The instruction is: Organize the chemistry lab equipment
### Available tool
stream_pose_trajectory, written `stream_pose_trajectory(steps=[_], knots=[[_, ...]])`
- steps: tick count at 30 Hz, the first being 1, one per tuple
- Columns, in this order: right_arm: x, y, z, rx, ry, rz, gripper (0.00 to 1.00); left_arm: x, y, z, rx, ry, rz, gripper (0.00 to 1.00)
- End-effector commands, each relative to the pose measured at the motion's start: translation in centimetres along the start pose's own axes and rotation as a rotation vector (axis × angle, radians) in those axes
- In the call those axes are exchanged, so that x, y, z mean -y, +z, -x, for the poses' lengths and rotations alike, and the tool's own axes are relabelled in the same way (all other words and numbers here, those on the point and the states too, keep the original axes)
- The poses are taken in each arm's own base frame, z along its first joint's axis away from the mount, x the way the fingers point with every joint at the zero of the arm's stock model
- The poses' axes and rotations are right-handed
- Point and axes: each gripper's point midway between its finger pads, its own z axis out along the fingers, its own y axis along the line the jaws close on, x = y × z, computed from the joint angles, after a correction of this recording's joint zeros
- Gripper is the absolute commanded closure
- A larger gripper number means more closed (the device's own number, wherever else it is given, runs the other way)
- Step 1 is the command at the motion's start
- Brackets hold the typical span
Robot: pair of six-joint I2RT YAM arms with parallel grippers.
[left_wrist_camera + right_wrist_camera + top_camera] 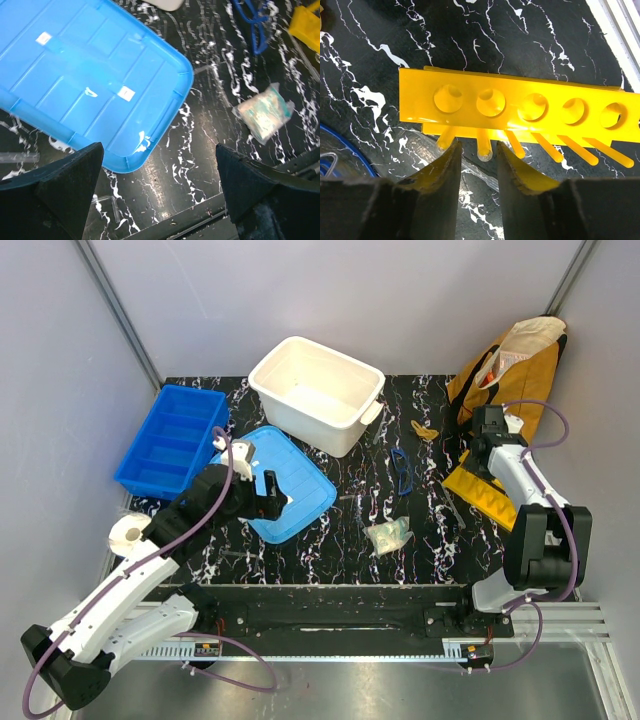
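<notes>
Sitting out: 1 yel. rack (520,107), 1 tub (310,422), 1 lid (90,75)

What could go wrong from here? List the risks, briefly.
1. The right gripper has its jaws only narrowly apart by the thin pegs of the yellow rack; pinching a peg might tip or drag the rack.
2. The left gripper has its jaws wide open over a corner of the blue lid; the lid lies flat, so a grab may just slide it.
</notes>
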Motion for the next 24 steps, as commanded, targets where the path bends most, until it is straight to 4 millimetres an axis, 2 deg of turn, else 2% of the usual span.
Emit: stream_pose_trajectory(steps=[1, 7, 11, 14, 17, 19, 24], knots=[[-0.9, -1.0, 1.1, 0.034, 0.051, 0.062, 0.59, -2.8, -0.7, 1.8, 0.085, -0.107, 0.191, 0.01], [-2.2, -5.2, 2.6, 0.061, 0.073, 0.198, 0.55, -6.0, -1.8, 2.0, 0.074, -0.168, 0.379, 0.08], [-4.3, -8.3, 2.7, 0.061, 0.062, 0.355, 0.54, -8.7, -1.9, 0.4, 0.010, -0.360, 0.500, 0.12], [-7.1, -10.7, 1.2, 0.055, -0.006, 0.458, 0.54, -10.3, -2.0, -0.9, -0.001, -0.542, 0.574, 0.21], [-9.9, -13.1, -1.1, 0.043, -0.099, 0.539, 0.55, -12.5, -2.5, -2.1, 0.002, -0.633, 0.688, 0.25], [-11.3, -14.3, -2.4, 0.030, -0.125, 0.594, 0.55, -13.0, -2.1, -2.3, -0.009, -0.683, 0.705, 0.25], [-12.9, -16.1, -4.3, 0.021, -0.144, 0.685, 0.56, -14.4, -0.8, -2.5, -0.064, -0.765, 0.820, 0.32]])
